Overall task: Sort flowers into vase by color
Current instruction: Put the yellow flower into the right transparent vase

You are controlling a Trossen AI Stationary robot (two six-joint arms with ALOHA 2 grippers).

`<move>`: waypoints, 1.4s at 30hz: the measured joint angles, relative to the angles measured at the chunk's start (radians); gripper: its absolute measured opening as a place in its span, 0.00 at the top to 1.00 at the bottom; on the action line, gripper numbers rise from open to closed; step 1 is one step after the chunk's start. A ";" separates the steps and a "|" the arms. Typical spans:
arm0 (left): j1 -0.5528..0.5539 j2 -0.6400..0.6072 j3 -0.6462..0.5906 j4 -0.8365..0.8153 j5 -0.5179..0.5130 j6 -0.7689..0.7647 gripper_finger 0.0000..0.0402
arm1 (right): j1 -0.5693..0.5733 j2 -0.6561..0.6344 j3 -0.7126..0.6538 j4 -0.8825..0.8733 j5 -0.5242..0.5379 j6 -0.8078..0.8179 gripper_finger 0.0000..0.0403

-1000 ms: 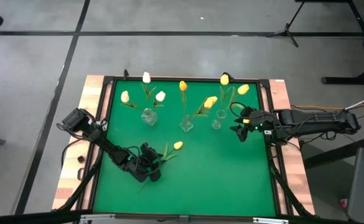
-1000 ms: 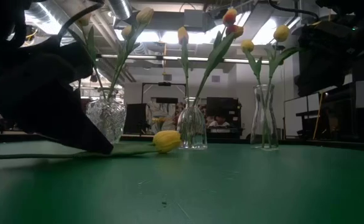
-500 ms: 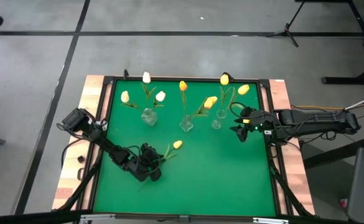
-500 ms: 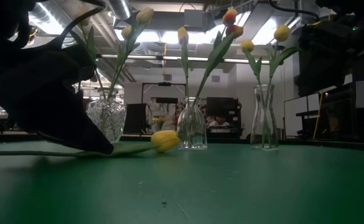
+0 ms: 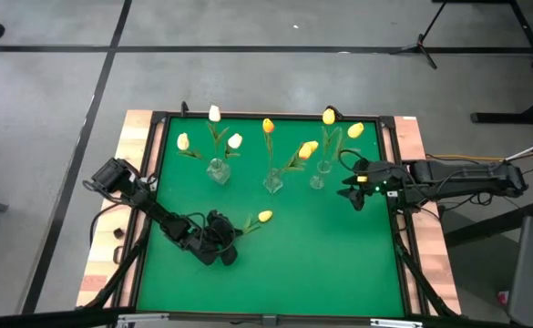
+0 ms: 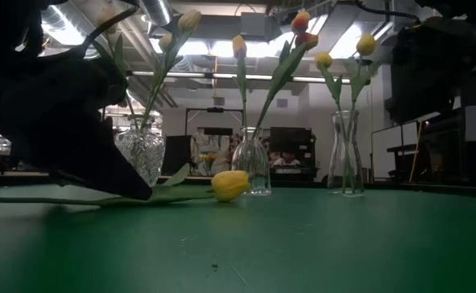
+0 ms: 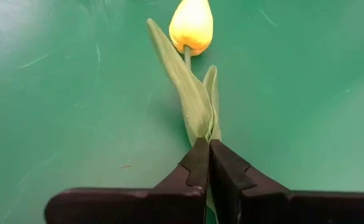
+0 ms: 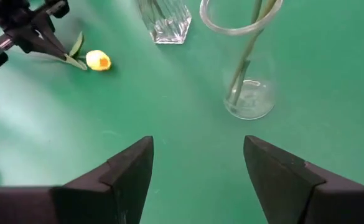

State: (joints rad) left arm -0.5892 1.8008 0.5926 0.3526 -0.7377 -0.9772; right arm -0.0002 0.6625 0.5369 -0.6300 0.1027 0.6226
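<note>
**Left tool pinches a yellow tulip low on the green table**

We see the left tool (image 5: 227, 239) near the front left of the green table (image 5: 330, 264), its two dark fingers (image 7: 197, 167) pressed together on the stem of a yellow tulip (image 5: 264, 217). The wrist view shows the fingertips closed just below the narrow leaves (image 7: 194, 106), with the yellow bud head (image 7: 191, 25) beyond them. In the low view the bud (image 6: 230, 185) sits close to the table surface, in front of the vases; we cannot tell whether it touches.

The right tool (image 5: 355, 196) hangs over the right side of the table, just beside the right-hand glass vase (image 5: 318, 177). Its fingers (image 8: 132, 168) stand wide apart and hold nothing.

Three clear vases stand in a row at the back: the left vase (image 5: 218, 170) holds white tulips (image 5: 214, 113), the middle vase (image 5: 273, 182) holds orange-yellow tulips (image 5: 268, 126), and the right-hand one holds yellow tulips (image 5: 329, 117).
</note>
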 joint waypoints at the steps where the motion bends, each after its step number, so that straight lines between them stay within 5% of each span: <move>1: 0.000 0.000 0.001 0.003 0.000 0.000 0.99 | 0.000 -0.004 0.000 0.000 -0.001 0.001 0.38; 20: -0.003 0.000 0.164 0.004 -0.004 0.228 1.00 | 0.001 -0.119 0.000 0.005 -0.156 0.052 0.38; 24: -0.003 -0.001 0.205 0.005 -0.013 0.313 1.00 | 0.001 -0.158 0.000 0.125 -0.229 0.023 0.38; 35: 0.040 -0.002 0.374 0.222 -0.093 0.886 1.00 | 0.005 -0.174 0.000 0.579 -0.361 -0.083 0.38; 42: 0.057 -0.075 0.412 0.394 -0.092 1.206 1.00 | 0.173 -0.113 0.000 0.738 -0.345 -0.197 0.38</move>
State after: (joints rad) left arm -0.5326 1.7260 1.0042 0.7464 -0.8293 0.2285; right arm 0.1728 0.5491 0.5369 0.1077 -0.2428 0.4259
